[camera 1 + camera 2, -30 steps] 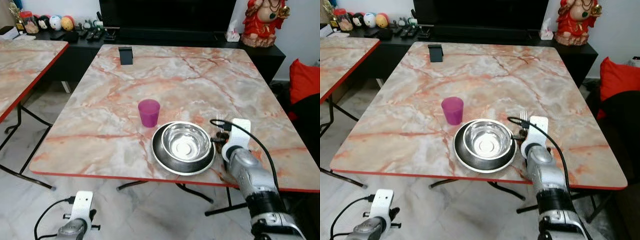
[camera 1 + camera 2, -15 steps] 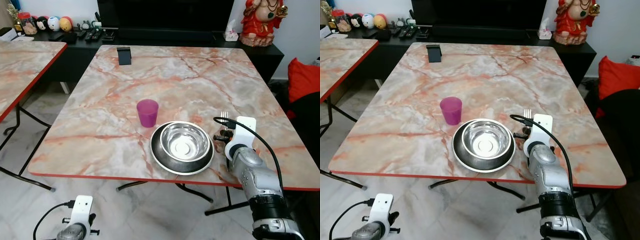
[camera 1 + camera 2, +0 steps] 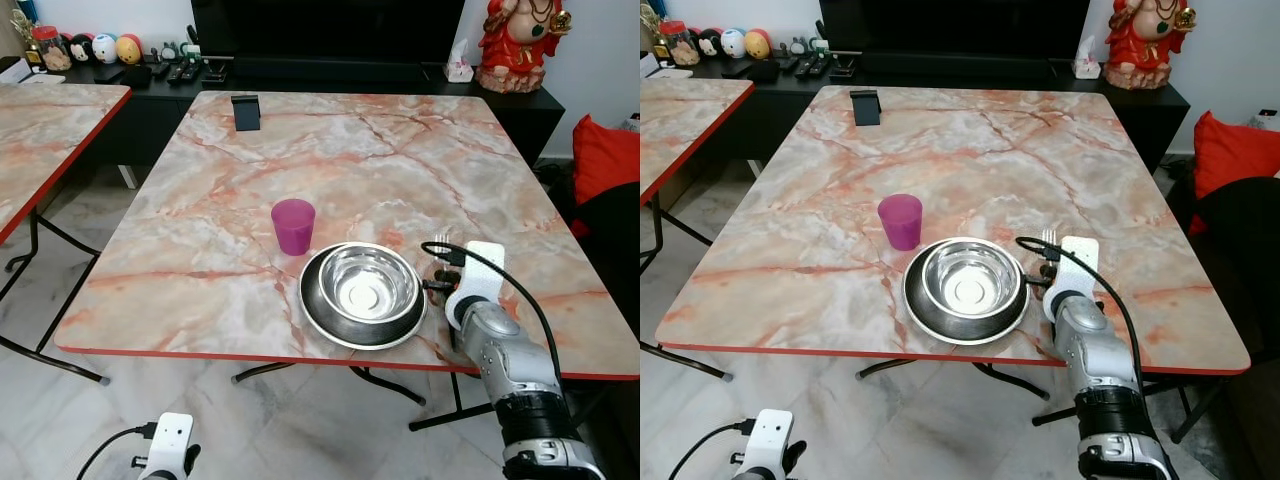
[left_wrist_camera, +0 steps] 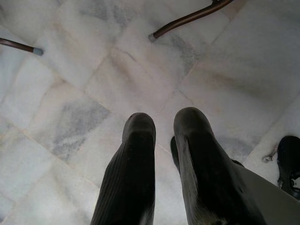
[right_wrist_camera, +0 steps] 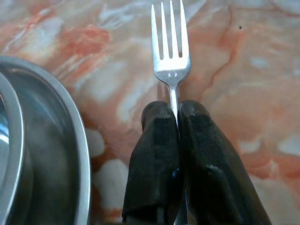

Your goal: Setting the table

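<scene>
My right gripper (image 5: 174, 110) is pressed together on the neck of a fork (image 5: 170, 40), pinching it just below the tines. The fork's long axis runs straight out along my fingers (image 5: 157, 154), tines pointing away from me toward the far side of the marble table (image 3: 380, 150). I cannot tell for sure whether the tines are resting on the tabletop or hanging just above it; from the wrist view they look very close to the surface.

Immediately to the left of my gripper lies the steel plate (image 3: 320, 315), with a steel bowl (image 3: 369, 283) sitting inside it. The plate's rim is just beside my fingers, not touching them as far as I can see. Further left and a little beyond the plate stands a purple cup (image 3: 293, 226), apart from my gripper. A dark phone stand (image 3: 245, 111) sits well away at the far edge.

What matters for setting the fork down is this: it is already lined up parallel to the plate's right side, so I judge the move calls for lowering it flat and letting go, keeping it clear of the rim. My right arm is plainly the one for this.

My left gripper (image 4: 164, 126) hangs idle over the floor tiles, its two fingers slightly parted and holding nothing.
</scene>
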